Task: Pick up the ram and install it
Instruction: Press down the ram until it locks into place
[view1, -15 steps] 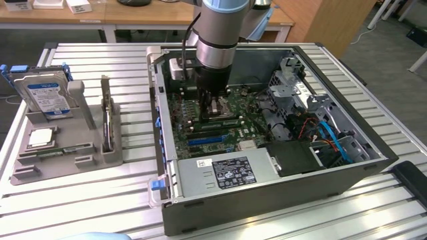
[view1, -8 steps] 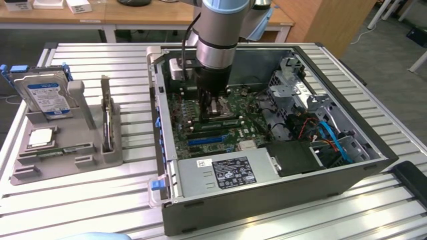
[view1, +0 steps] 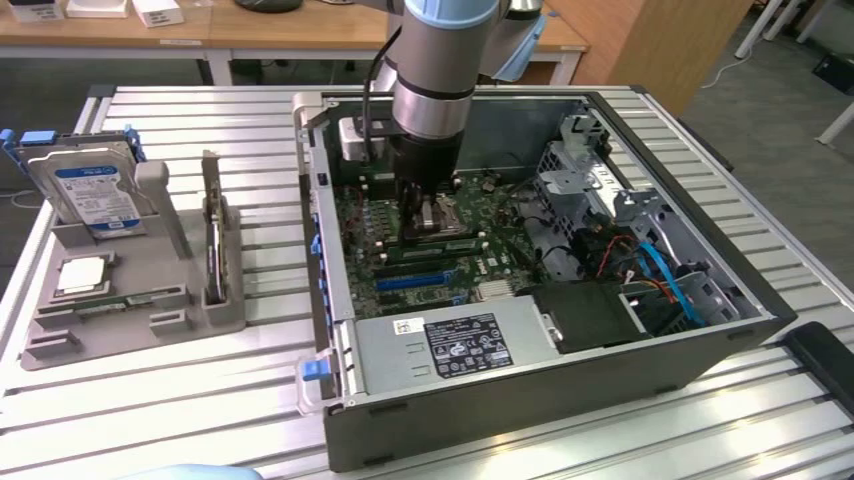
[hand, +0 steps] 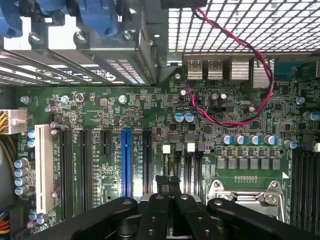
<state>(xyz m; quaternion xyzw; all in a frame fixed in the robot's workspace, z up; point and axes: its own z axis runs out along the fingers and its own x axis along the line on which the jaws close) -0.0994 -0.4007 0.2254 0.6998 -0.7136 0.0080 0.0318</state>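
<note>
- Nearest us in the exterior view, the open case (view1: 747, 335) lies on its side on a slatted table (view1: 200, 400), with the power supply (view1: 454, 350) at its front edge.
- Beyond the supply lies the motherboard (view1: 427, 265); the wrist view shows its blue slot (hand: 126, 162), a white slot (hand: 44, 167) and a red-and-black wire (hand: 225, 120) looping over the board.
- The gripper (view1: 434, 215) hangs low over the middle of the board, just beside the processor socket (hand: 247, 197) and above the narrow slots with white latches (hand: 166, 148).
- In the wrist view the gripper's tips (hand: 168, 181) are pressed together, and we see nothing clamped between them.
- Toward the exterior view's left, well apart from the gripper, a grey tray (view1: 200, 315) sits on the table outside the case.
- The ram (view1: 118, 301) lies flat in the tray's near part, a green strip just in front of the square chip (view1: 83, 272).
- A dark card (view1: 211, 240) stands on edge along the tray's side nearest the case.
- Farther back in the tray, the hard drive (view1: 94, 190) stands upright.
- Behind everything we see a wooden desk (view1: 267, 40).
</note>
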